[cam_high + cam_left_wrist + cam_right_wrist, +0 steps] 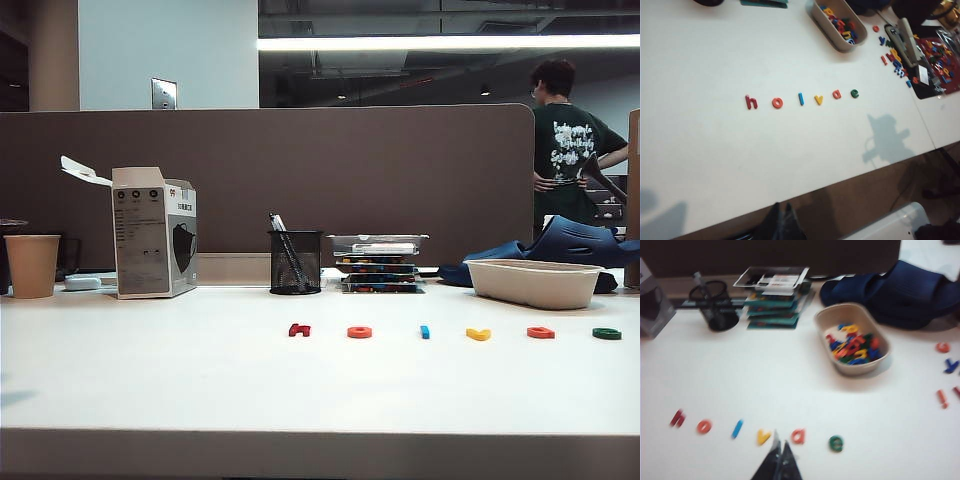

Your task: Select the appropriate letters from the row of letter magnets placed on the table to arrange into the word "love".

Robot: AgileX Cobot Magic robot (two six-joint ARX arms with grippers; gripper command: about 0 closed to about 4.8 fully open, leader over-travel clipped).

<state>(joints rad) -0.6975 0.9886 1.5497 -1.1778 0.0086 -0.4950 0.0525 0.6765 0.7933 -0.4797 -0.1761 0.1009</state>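
From the exterior view I see neither arm, only the six letter magnets (452, 332) in a row on the white tabletop (150, 370). My right wrist view reads them as h, o, l, v, a, e: dark red h (677, 418), orange-red ring (703, 426), blue bar (737, 428), yellow V (763, 437), orange-red a (798, 436), dark green e (836, 443). The right claw (779, 452) hangs above the gap between V and a, tips pressed together, holding nothing. The left claw (782, 216) shows as dark tips over the tabletop's near edge; tips look together, though I cannot tell for sure. The beige tub (855, 367) holds mixed coloured letters, hidden from outside. The mesh cup (295, 262) holds pens
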